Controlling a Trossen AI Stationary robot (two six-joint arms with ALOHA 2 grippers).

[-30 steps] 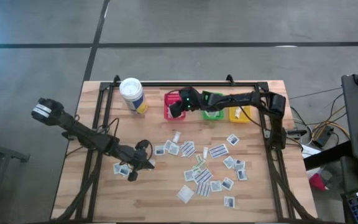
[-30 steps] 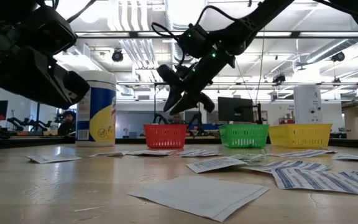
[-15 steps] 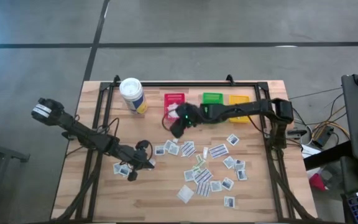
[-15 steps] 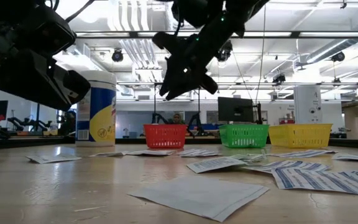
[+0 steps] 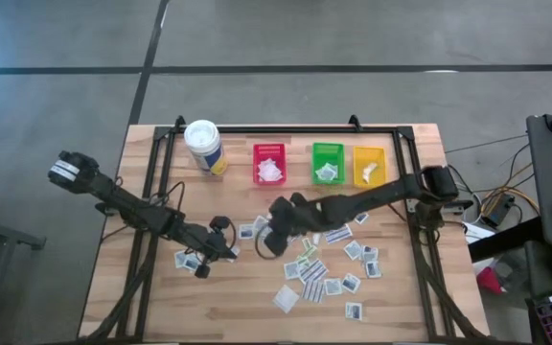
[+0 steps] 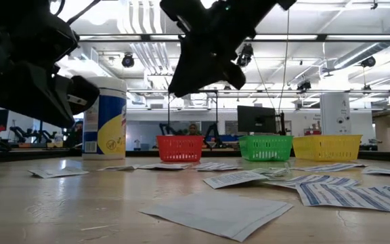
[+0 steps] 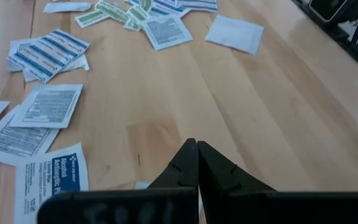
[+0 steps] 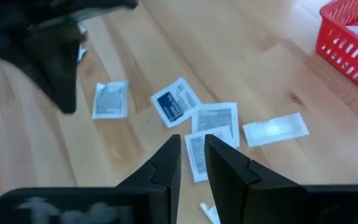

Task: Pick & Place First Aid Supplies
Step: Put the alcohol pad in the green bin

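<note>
Many small white first aid packets [image 5: 314, 261] lie flat and scattered on the wooden table [image 5: 391, 307]; a few more rest inside the bins. My right gripper [image 8: 191, 146] hangs above the left part of the scatter [image 5: 266, 244], slanting down, open by a narrow gap with nothing between its fingers. Below it lie a blue-printed packet [image 8: 176, 102] and two plain ones [image 8: 215, 118]. My left gripper [image 7: 196, 149] is shut and hovers above a small white packet at the table's left [image 5: 226, 253], beside a few packets [image 7: 45, 107].
A red bin [image 5: 269, 163], a green bin [image 5: 328, 163] and a yellow bin [image 5: 369, 165] stand in a row at the far edge. A white canister with a yellow label [image 5: 204, 146] stands left of them. Bare wood lies near the front left corner.
My right gripper has swung from above the red bin toward the table's near edge, and now hangs over the left part of the scattered packets. My left gripper has stayed where it was, rolling slightly.
</note>
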